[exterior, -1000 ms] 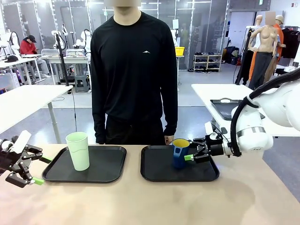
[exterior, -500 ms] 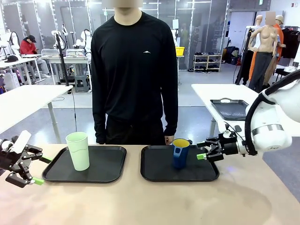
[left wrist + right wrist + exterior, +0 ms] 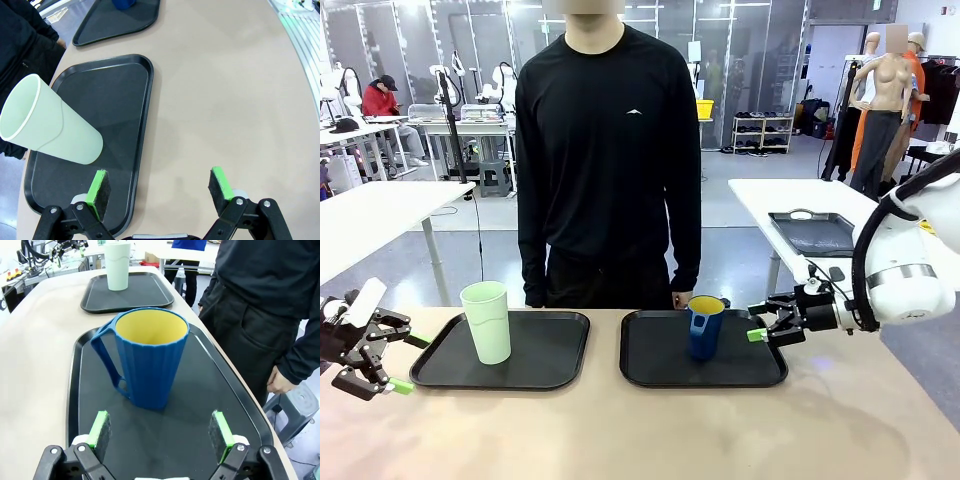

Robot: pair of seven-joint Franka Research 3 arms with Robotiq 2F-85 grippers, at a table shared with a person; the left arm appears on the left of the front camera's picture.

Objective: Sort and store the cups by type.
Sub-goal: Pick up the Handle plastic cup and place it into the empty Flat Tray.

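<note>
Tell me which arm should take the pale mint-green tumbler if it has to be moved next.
Left. The open left gripper sits just beside the left black tray holding the pale mint-green plastic tumbler. The open right gripper is across the table, by the dark blue mug.

The tumbler (image 3: 47, 122) is seen as smooth, matt pale plastic; the mug (image 3: 148, 357) is ribbed outside with a slight sheen; both trays (image 3: 545, 365) (image 3: 225, 395) are finished in matt black plastic; the bench (image 3: 235, 100) is surfaced smooth and matt.
</note>
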